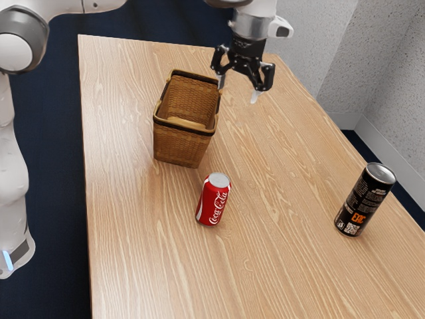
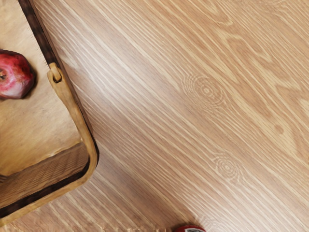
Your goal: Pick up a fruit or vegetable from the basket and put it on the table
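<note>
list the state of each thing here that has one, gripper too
gripper: open, empty, raised above the table
basket: upright, open-topped, fruit inside
red fruit: lying in the basket
coca-cola can: standing upright
black can: standing upright

The wicker basket (image 1: pixel 179 145) opens upward between blocking walls (image 1: pixel 192 93), and a wide lane of wooden table (image 1: pixel 285 219) parts the Coca-Cola can (image 1: pixel 214 201) from the black can (image 1: pixel 365 199).

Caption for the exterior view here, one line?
Open claw hangs beside a wicker basket; a red Coca-Cola can and a taller black can stand on the wooden table.
</note>
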### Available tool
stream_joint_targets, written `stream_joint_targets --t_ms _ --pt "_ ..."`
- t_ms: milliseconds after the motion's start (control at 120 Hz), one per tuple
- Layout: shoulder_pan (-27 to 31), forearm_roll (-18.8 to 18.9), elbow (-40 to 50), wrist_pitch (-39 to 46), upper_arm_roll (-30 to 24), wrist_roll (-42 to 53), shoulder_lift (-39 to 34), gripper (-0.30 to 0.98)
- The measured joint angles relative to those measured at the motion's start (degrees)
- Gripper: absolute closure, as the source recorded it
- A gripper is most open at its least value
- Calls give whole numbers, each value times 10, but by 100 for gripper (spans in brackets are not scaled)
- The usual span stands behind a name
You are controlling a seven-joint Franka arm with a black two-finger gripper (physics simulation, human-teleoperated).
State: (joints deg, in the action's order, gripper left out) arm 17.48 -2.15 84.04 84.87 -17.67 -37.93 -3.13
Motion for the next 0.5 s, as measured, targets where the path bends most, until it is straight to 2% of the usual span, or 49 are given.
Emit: stream_joint_targets --t_ms 192,400,458,500 --pt "-6 -5 -2 -18 -4 -276 -3 0" --pt "-1 0 -1 -34 21 -493 -7 0" --pt "-13 0 1 -37 43 -542 -9 0" --pt "-60 1 2 -38 94 -573 -8 0"
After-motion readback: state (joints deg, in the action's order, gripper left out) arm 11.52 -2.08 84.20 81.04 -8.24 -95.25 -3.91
